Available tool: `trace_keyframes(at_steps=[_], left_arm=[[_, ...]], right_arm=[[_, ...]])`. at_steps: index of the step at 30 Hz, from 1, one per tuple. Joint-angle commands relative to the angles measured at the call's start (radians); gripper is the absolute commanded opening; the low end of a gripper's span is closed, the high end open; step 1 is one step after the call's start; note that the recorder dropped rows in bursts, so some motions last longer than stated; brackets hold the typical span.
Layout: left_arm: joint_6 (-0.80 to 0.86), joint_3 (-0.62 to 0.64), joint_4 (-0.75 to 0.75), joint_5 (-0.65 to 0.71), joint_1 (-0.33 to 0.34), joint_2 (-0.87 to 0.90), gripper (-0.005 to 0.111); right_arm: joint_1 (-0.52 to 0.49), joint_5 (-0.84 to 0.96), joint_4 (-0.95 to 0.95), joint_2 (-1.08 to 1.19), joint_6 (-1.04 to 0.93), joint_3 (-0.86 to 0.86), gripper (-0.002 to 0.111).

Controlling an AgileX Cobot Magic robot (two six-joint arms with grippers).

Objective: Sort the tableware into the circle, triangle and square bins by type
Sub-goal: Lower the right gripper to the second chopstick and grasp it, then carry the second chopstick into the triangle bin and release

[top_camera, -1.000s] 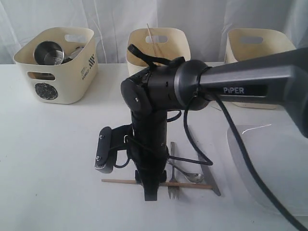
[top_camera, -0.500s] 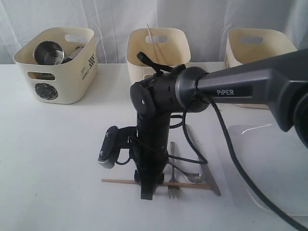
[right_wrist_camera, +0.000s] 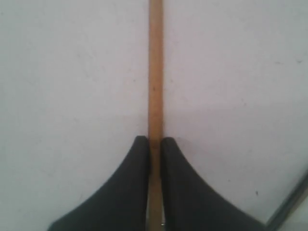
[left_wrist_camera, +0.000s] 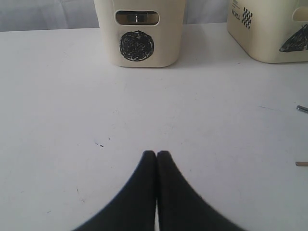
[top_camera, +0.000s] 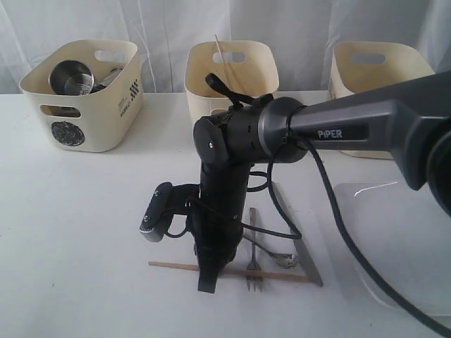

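The sorting is partly done. The circle bin (top_camera: pixel 106 105), left of the triangle bin (top_camera: pixel 243 77), already holds steel cups (top_camera: pixel 70 76); whether bowls lie under them cannot be told. One chopstick (top_camera: pixel 223 53) stands leaning inside the triangle bin. The third bin (top_camera: pixel 366 77), right of the triangle bin, shows no contents from here and its mark is not visible.

Left to sort, all on the desk (top_camera: pixel 84 232) in front of the triangle bin: the second wooden chopstick (top_camera: pixel 173 265), the fork (top_camera: pixel 254 271), the spoon (top_camera: pixel 282 259) and the knife (top_camera: pixel 310 266), with the large white plate (top_camera: pixel 402 239) in front of the triangle bin and to its right.

The right gripper (right_wrist_camera: pixel 154 140) is down on the second wooden chopstick, jaws pinching it from both sides, the stick flat on the desk. The step in hand looks like carrying it to join its mate in the triangle bin. The left gripper (left_wrist_camera: pixel 156 154) hovers over bare desk in front of the circle bin, jaws pressed together on nothing.

A second ago the right jaws stood spread astride the stick; they have now shut on it. The arm has also leaned a little, its tip shifting slightly leftward along the stick. The stick itself has turned slightly.
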Motion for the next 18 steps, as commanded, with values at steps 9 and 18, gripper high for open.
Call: trace_keyframes(at_steps=[9,18], left_arm=[[0.000,0.004,-0.005,-0.004,-0.004,-0.004,0.000],[0.000,0.004,-0.005,-0.004,-0.004,-0.004,0.000]], right_arm=[[-0.034,-0.093,0.259,-0.189,0.063,0.010,0.000],[-0.188,-0.576,0.266,-0.457,0.340,0.197,0.000]])
